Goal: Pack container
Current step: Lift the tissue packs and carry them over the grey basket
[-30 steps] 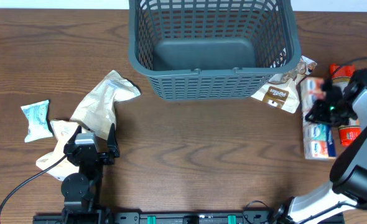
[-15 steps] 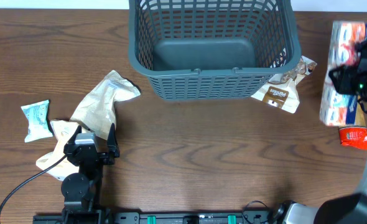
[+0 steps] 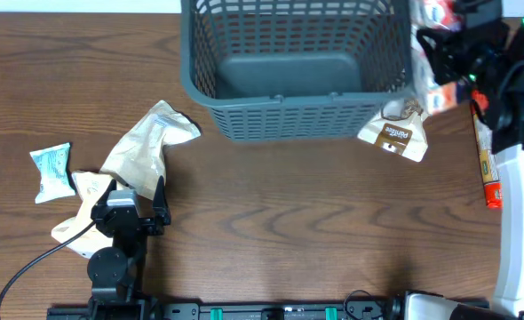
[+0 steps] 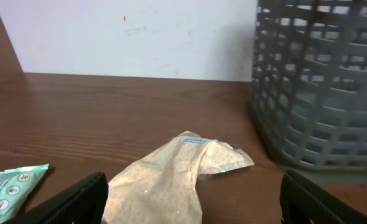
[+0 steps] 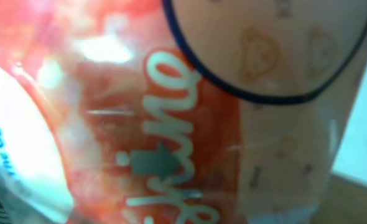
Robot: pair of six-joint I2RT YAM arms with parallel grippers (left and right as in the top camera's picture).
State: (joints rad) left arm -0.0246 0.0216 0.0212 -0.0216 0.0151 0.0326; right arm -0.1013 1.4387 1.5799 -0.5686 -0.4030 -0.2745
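Observation:
The dark grey lattice basket [image 3: 297,120] stands at the back middle of the table and is empty. My right gripper [image 3: 453,40] is raised beside the basket's right rim, shut on a clear multi-pack of red, white and blue packets [image 3: 431,18]. The pack fills the right wrist view [image 5: 171,124] and hides the fingers. My left gripper [image 3: 129,212] rests open and empty at the front left, over the lower end of a beige packet [image 3: 146,142]. The left wrist view shows this packet [image 4: 171,180] between the open fingers [image 4: 193,208], with the basket [image 4: 320,93] at the right.
A brown packet [image 3: 393,133] lies against the basket's front right corner. A red packet [image 3: 488,164] lies at the right edge. A teal packet [image 3: 51,169] and another beige packet [image 3: 80,191] lie at the left.
My right gripper has lifted the multi-pack off the table at the right and carried it back and left, up to the basket's right rim. The left arm has not moved.

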